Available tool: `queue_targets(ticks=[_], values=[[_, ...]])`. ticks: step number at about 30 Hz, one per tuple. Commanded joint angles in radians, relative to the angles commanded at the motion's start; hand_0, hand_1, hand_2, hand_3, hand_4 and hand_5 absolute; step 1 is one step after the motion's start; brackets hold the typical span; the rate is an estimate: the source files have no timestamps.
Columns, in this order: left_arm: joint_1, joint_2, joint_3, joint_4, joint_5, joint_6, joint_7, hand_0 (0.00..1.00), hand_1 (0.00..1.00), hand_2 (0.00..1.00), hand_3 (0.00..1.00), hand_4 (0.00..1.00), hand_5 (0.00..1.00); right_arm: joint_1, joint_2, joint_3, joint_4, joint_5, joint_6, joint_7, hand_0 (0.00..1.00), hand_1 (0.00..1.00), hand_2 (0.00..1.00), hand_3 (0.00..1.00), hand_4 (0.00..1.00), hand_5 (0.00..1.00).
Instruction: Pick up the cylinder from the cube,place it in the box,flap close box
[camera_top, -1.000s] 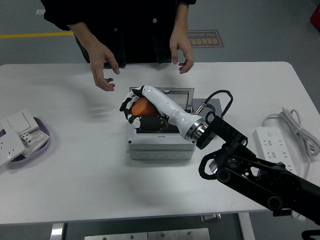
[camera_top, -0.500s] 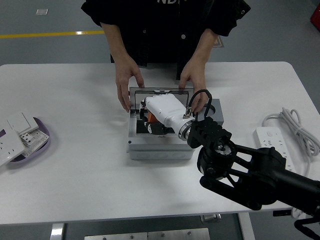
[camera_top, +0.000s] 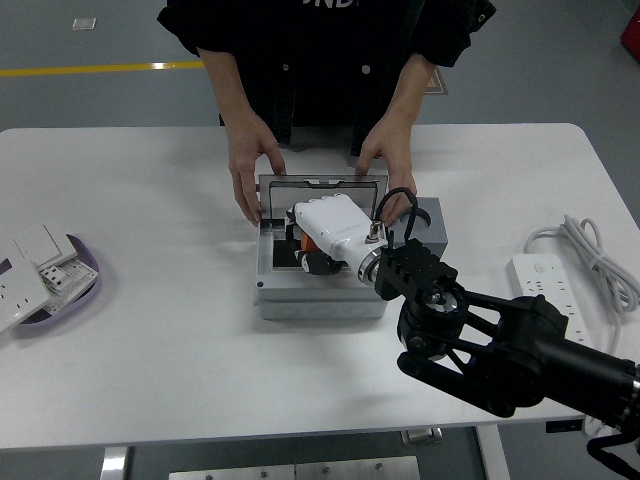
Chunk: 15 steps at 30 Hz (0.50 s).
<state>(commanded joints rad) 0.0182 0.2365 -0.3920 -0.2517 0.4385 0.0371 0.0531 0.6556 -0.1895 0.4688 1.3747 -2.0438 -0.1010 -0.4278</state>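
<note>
At the far left edge of the white table (camera_top: 150, 340), a purple dish (camera_top: 75, 285) holds white switch plates (camera_top: 28, 265). Near the middle sits the grey box (camera_top: 320, 300), its lid (camera_top: 322, 186) raised at the far side. A person stands behind it, one hand (camera_top: 248, 175) on the lid's left corner and the other hand (camera_top: 385, 172) at its right corner. The robot's right hand (camera_top: 325, 235), white-shelled, reaches down into the box; whether its fingers grip or have let go cannot be told, as they are partly hidden under the shell. The orange cylinder (camera_top: 306, 241) shows just beneath that hand, inside the box. A grey cube (camera_top: 428, 222) stands touching the box's right side. Far right lies a white power strip (camera_top: 548, 292) with its coiled cable (camera_top: 590, 250)
</note>
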Motion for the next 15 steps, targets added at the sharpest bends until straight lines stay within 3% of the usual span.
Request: queue_targets(ticks=[1, 6, 7, 15], values=[[0.000, 0.000, 0.001, 0.000, 0.000, 0.000, 0.000, 0.593, 0.628, 0.619, 0.638, 0.698, 0.220, 0.000, 0.000, -0.001, -0.002, 0.004, -0.002, 0.003, 0.737, 0.660, 0.671, 0.670, 0.560, 0.321], [-0.001, 0.000, 0.001, 0.000, 0.000, 0.000, 0.000, 0.593, 0.628, 0.619, 0.638, 0.698, 0.220, -0.004, 0.000, -0.005, -0.004, 0.023, -0.008, 0.014, 0.737, 0.660, 0.671, 0.670, 0.560, 0.321], [-0.001, -0.001, 0.001, -0.001, 0.000, 0.000, 0.000, 0.593, 0.628, 0.619, 0.638, 0.699, 0.217, -0.005, -0.001, -0.005, -0.004, 0.028, -0.014, 0.019, 0.765, 0.670, 0.685, 0.686, 0.752, 0.467], [-0.002, -0.001, -0.002, -0.002, 0.004, 0.000, 0.001, 0.593, 0.628, 0.619, 0.637, 0.699, 0.217, -0.015, -0.011, 0.004, 0.012, 0.108, -0.073, 0.068, 0.770, 0.668, 0.686, 0.698, 0.791, 0.438]])
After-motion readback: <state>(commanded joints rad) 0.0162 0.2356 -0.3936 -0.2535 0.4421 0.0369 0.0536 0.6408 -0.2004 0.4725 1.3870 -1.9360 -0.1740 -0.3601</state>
